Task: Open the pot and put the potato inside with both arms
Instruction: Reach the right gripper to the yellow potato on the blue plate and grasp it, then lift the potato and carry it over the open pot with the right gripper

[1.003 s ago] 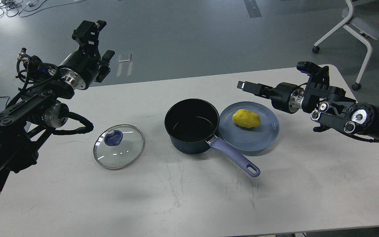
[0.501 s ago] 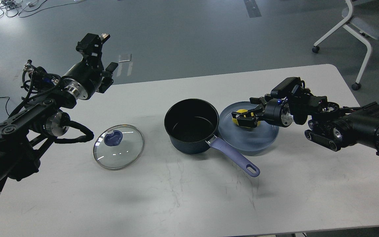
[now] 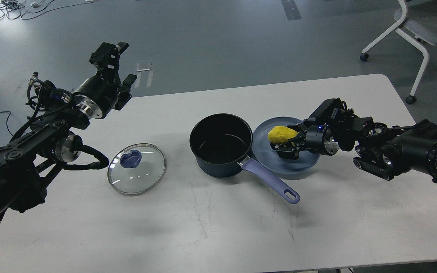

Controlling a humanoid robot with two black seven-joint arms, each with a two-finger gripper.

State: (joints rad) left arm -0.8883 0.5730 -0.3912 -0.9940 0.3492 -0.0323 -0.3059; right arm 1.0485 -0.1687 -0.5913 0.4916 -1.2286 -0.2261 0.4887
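Note:
The dark blue pot stands open at the table's middle, its purple handle pointing to the front right. Its glass lid with a blue knob lies flat on the table to the left. The yellow potato is over the blue plate, right of the pot, tilted with its right end up. My right gripper is shut on the potato's near right side; one finger shows below it. My left gripper is open and empty, raised above the table's far left edge.
The white table has a wide bare front area. A white chair stands on the floor at the back right. Cables lie on the floor at the back left.
My right gripper came down from the right onto the potato and closed on it; the potato now tilts and shows more fully. My left arm has shifted slightly.

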